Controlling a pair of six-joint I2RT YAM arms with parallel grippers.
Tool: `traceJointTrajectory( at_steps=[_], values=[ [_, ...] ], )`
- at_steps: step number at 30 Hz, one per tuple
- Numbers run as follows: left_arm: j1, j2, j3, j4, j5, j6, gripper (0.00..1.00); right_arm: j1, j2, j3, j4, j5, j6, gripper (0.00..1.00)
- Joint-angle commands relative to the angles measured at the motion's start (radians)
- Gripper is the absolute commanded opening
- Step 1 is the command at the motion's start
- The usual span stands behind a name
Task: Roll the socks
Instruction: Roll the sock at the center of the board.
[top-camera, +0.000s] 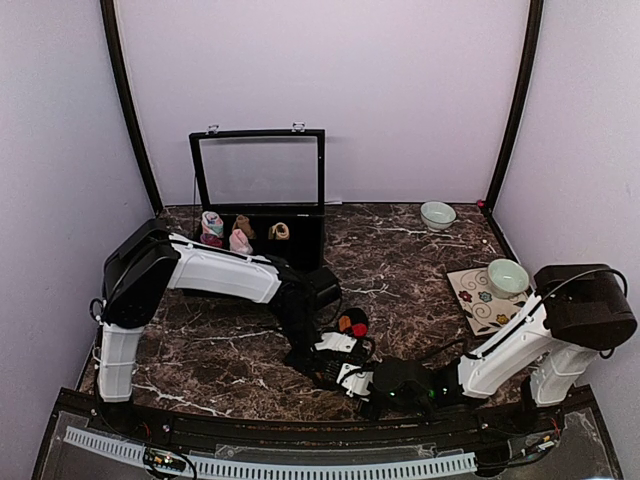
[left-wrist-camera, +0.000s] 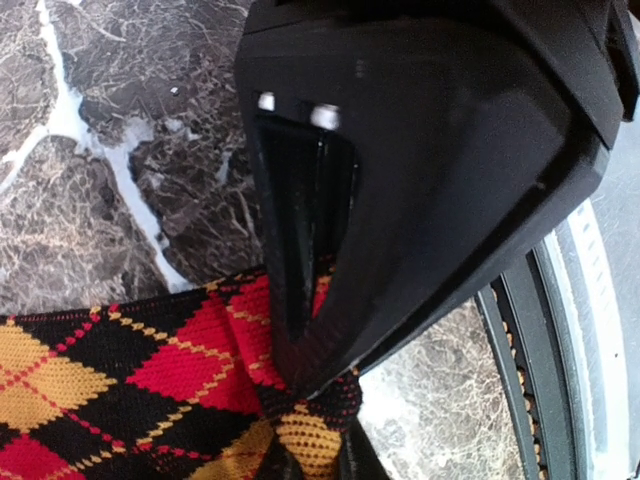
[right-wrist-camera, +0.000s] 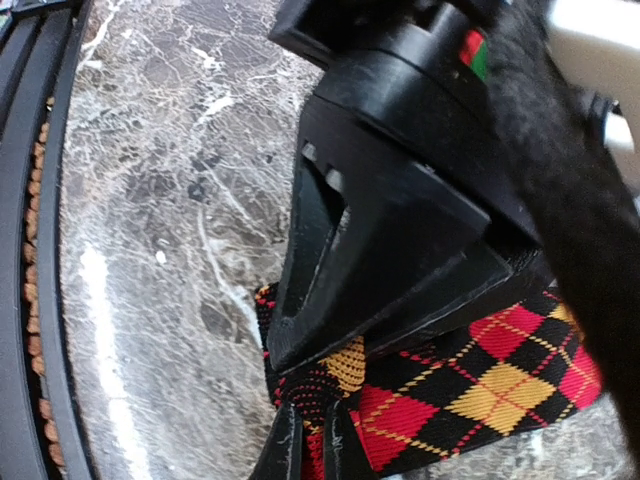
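the argyle sock (left-wrist-camera: 120, 385) is spread flat well in front of the black case (top-camera: 300, 243). its bunched edge is pinched by the left gripper (left-wrist-camera: 303, 372) and the right gripper (right-wrist-camera: 300, 388), both clamped tight on the knit. no roll is formed yet; rolling is judged barely begun.

A robotics lab booth: plain lilac walls (top-camera: 400, 90), black frame poles (top-camera: 127, 100), marble tabletop (top-camera: 400, 260).

White arms (top-camera: 225, 272); black grippers (left-wrist-camera: 300, 380) (cabled)
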Motion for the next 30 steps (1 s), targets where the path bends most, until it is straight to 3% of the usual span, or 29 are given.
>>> traceJointTrajectory(
  at_steps=[1, 2, 3, 4, 5, 6, 17, 24, 30],
  values=[
    [-0.011, 0.006, -0.154, 0.032, -0.294, -0.047, 0.13, -0.019, 0.034, -0.028, -0.035, -0.051, 0.121, 0.0],
    [-0.005, -0.024, -0.176, 0.065, -0.309, -0.073, 0.15, -0.019, 0.032, -0.038, -0.023, -0.056, 0.145, 0.0],
    [0.005, -0.049, -0.195, 0.079, -0.307, -0.088, 0.3, -0.019, 0.032, -0.048, -0.008, -0.064, 0.169, 0.0],
    [0.013, -0.076, -0.21, 0.09, -0.299, -0.098, 0.59, -0.019, 0.035, -0.058, 0.007, -0.071, 0.192, 0.0],
    [0.022, -0.111, -0.237, 0.104, -0.295, -0.112, 0.75, -0.019, 0.038, -0.064, 0.017, -0.076, 0.211, 0.0],
    [0.031, -0.128, -0.248, 0.119, -0.292, -0.123, 0.78, -0.019, 0.041, -0.068, 0.025, -0.078, 0.232, 0.0],
    [0.062, -0.401, -0.401, 0.253, -0.308, -0.154, 0.77, -0.054, -0.005, -0.089, 0.021, -0.17, 0.472, 0.0],
    [0.037, -0.454, -0.416, 0.214, -0.228, -0.1, 0.54, -0.098, 0.039, -0.102, -0.003, -0.285, 0.628, 0.0],
    [-0.043, -0.516, -0.452, 0.247, -0.175, -0.061, 0.51, -0.208, 0.099, -0.148, 0.074, -0.476, 0.783, 0.0]
  ],
)
